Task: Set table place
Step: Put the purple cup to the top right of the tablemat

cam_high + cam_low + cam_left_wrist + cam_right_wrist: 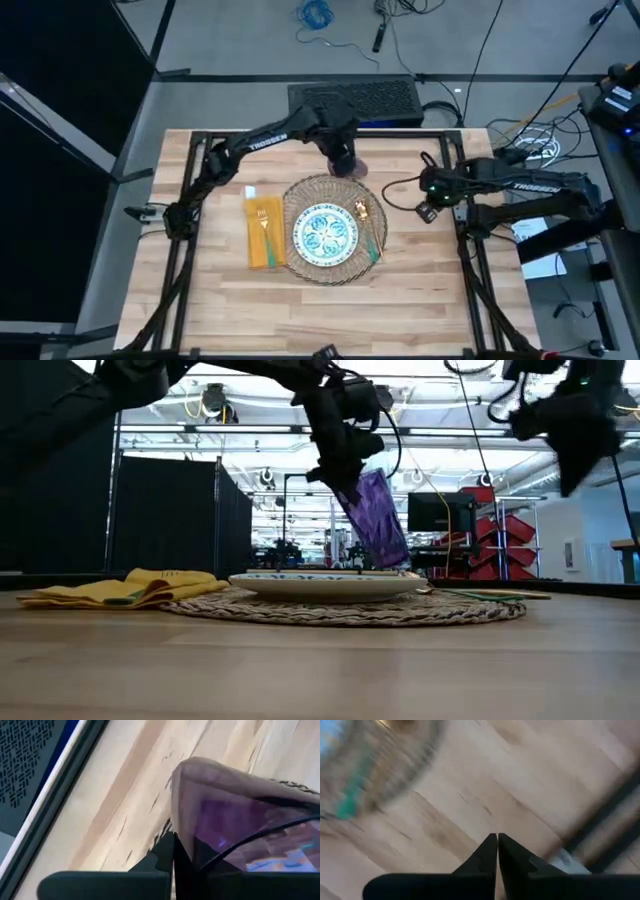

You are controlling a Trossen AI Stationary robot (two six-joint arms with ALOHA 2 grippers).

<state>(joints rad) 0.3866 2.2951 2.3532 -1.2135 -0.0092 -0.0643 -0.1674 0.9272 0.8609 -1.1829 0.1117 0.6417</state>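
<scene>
Left gripper (345, 460) jaws clamp tilted purple cup (378, 520); it may topple on release. Right gripper (428, 197) jaws closed, empty.

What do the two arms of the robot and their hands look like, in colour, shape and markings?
Both arms are dark, nearly black, built from slim jointed segments. The left arm and the right arm each carry white TROSSEN lettering. A black cable loops beside the right hand, where a small green light glows. The right wrist view shows two dark, pointed fingers on a wide dark base.
</scene>
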